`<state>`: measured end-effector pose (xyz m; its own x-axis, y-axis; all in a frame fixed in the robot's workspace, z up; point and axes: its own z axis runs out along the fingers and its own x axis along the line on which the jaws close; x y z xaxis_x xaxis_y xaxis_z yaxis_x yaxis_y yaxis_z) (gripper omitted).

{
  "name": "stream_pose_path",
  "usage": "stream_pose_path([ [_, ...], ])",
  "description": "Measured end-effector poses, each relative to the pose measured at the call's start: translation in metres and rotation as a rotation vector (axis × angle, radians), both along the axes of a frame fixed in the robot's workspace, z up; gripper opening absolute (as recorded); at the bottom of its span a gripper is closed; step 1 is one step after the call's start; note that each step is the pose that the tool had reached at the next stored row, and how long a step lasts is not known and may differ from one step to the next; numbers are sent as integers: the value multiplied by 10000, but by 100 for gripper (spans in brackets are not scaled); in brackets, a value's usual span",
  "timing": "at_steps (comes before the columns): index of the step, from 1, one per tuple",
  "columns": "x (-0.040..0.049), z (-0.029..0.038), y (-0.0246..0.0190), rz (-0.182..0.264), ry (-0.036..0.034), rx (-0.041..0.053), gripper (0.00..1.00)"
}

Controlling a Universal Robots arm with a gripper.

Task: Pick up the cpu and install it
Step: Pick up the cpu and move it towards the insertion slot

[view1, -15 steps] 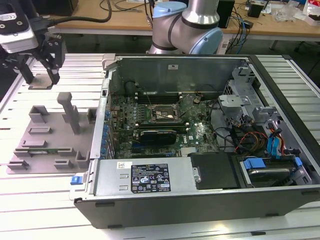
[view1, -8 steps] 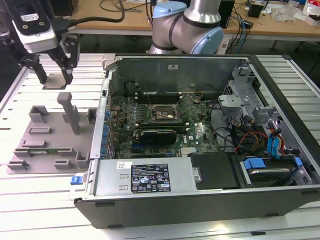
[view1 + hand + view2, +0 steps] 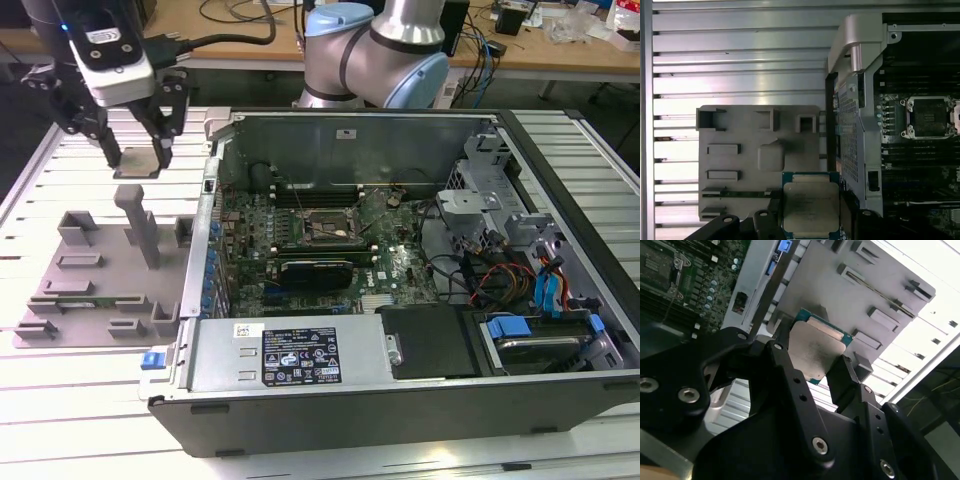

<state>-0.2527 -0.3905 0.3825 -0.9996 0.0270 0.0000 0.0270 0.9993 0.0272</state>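
The cpu (image 3: 811,207) is held pinched between the fingers of the gripper (image 3: 138,158) — the grey fixture tray (image 3: 740,162) is seen beneath it, apart — the open computer case (image 3: 420,405) alongside.

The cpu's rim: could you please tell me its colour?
Teal on the cpu rim, clearest in the first wrist view.

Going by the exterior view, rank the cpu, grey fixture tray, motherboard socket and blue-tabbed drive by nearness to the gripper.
1. cpu, held in the gripper.
2. grey fixture tray, below it, at the exterior view's left.
3. motherboard socket, centre of the exterior view.
4. blue-tabbed drive, far at the exterior view's right.
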Motion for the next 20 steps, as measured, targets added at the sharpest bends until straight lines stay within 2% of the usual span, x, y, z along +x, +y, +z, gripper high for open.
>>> stream_pose_path([
  [4, 130, 0, 0, -1, 0, 0, 55],
  [6, 245, 0, 0, -1, 0, 0, 55],
  [7, 271, 0, 0, -2, 0, 0, 55],
  [13, 554, 0, 0, 0, 0, 0, 55],
  [16, 736, 0, 0, 0, 0, 0, 55],
  [17, 849, 0, -1, -2, 0, 1, 55],
  [19, 925, 0, -2, 0, 1, 0, 55],
  [20, 993, 0, -3, -1, 1, 0, 55],
])
